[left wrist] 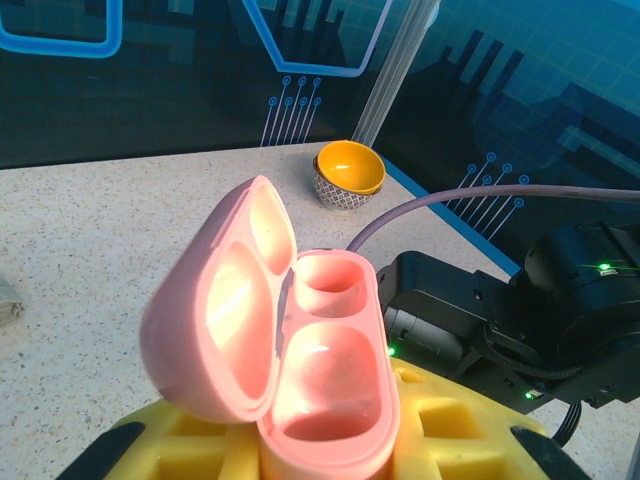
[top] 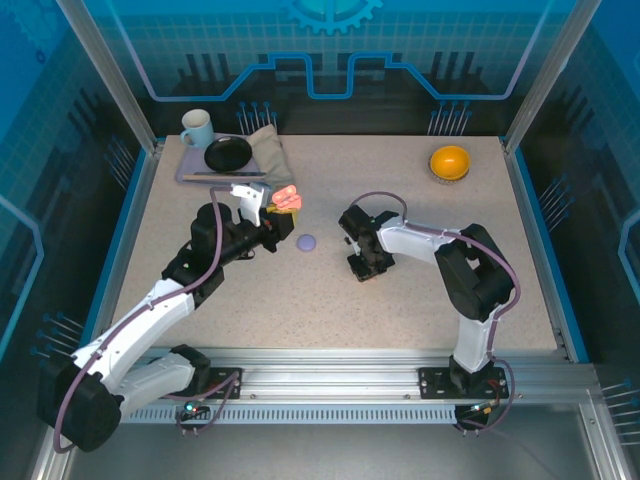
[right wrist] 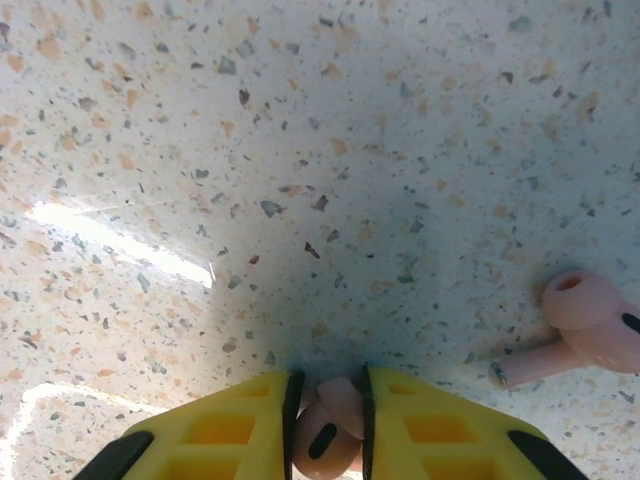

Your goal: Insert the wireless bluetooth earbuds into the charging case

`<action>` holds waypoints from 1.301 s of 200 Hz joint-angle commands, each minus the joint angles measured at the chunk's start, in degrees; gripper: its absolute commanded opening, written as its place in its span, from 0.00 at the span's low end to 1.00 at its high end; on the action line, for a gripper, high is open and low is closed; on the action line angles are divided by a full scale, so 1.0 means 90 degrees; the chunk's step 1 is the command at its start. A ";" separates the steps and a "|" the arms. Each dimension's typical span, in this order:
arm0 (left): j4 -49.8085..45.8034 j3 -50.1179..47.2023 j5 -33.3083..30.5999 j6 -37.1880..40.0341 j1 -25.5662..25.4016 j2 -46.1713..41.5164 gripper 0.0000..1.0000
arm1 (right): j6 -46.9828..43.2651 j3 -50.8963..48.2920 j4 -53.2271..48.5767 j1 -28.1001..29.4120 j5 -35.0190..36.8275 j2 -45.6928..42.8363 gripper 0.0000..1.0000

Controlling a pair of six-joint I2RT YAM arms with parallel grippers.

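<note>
My left gripper (top: 280, 205) is shut on a salmon-pink charging case (left wrist: 325, 385) and holds it above the table. Its lid (left wrist: 220, 310) stands open and both wells are empty. My right gripper (top: 362, 270) points down at the table right of centre. Its yellow fingers (right wrist: 230, 430) are closed on a salmon-pink earbud (right wrist: 330, 435), with a pad against each side of it. A second pink earbud (right wrist: 585, 335) lies on the table to the right of that gripper. A pale purple case (top: 306, 242) lies shut on the table between the two grippers.
An orange bowl (top: 450, 162) stands at the back right. At the back left, a tray (top: 184, 176) carries a mug (top: 197, 127), a black plate (top: 228, 154) and a folded cloth (top: 268, 152). The right arm's black body (left wrist: 500, 320) sits close behind the held case.
</note>
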 commanded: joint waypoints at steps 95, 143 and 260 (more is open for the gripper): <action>0.0242 0.0196 0.0040 0.0101 -0.0059 -0.0006 0.00 | 0.0303 0.0001 -0.0482 -0.0031 -0.0421 -0.0496 0.41; 0.0224 0.0187 0.0007 0.0148 -0.0059 -0.0050 0.00 | 0.0484 -0.0350 -0.0375 -0.0045 -0.0349 -0.0719 0.46; 0.0233 0.0148 -0.0023 0.0160 -0.0059 -0.0162 0.00 | 0.0663 -0.0928 -0.0024 -0.0062 -0.0685 -0.0813 0.46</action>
